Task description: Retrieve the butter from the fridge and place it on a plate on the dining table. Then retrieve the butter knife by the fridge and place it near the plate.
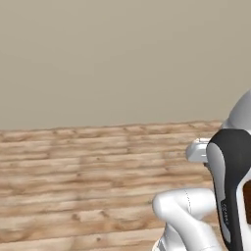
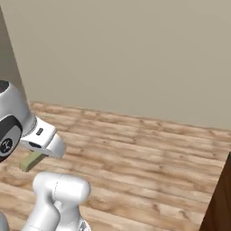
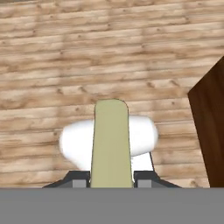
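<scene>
A: What does the room around the robot look like?

B: A plank wooden floor (image 1: 73, 186) runs to a plain beige wall (image 1: 122, 54). In the right base view a darker grey vertical strip (image 2: 6, 54) stands at the left edge, and a dark reddish-brown wooden panel (image 2: 221, 198) rises at the lower right. The same panel (image 3: 210, 131) shows at the right of the hand view, standing on the floor.

A: And the claw?

B: The gripper (image 3: 111, 179) is nearly closed, its two dark tips pressed against either side of the butter (image 3: 111, 144), a pale yellow-olive stick that juts forward from between them. In the right base view the butter (image 2: 30, 161) pokes down and to the left beneath the white hand, held above the floor. Part of the white hand (image 1: 198, 149) shows in the left base view.

A: Any writing to read?

B: A few small marks sit on the arm's dark joint cover (image 1: 224, 211), too small to read.
</scene>
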Available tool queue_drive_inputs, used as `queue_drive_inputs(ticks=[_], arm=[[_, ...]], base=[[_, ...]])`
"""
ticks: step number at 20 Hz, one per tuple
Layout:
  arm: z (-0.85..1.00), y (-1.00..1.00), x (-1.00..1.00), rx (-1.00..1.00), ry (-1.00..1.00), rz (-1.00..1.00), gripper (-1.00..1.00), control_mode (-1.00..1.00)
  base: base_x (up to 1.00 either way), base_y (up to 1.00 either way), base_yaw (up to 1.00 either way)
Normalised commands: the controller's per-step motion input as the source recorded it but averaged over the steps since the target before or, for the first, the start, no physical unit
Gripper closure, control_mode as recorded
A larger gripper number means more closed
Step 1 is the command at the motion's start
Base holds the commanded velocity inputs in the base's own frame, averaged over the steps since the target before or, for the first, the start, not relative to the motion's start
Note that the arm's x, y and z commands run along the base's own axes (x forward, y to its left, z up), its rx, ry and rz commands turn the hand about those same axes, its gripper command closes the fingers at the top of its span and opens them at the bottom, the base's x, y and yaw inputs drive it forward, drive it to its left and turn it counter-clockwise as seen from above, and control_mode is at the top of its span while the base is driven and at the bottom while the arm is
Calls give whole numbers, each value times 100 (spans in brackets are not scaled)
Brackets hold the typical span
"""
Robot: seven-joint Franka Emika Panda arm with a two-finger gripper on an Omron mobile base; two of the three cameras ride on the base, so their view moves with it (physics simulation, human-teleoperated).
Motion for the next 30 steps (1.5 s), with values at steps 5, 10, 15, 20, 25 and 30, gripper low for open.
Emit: queue_drive_inputs(ticks=[5,10,15,20,25,30], arm=[[0,0,0,0,0,0,100,100],[0,0,0,0,0,0,100,100],[0,0,0,0,0,0,100,100],[0,0,0,0,0,0,100,100],[0,0,0,0,0,0,100,100],[0,0,0,0,0,0,100,100]], base=[[55,0,-68],[51,0,-65],[46,14,-62],[30,34,-58],[16,54,-53],[24,74,-52]])
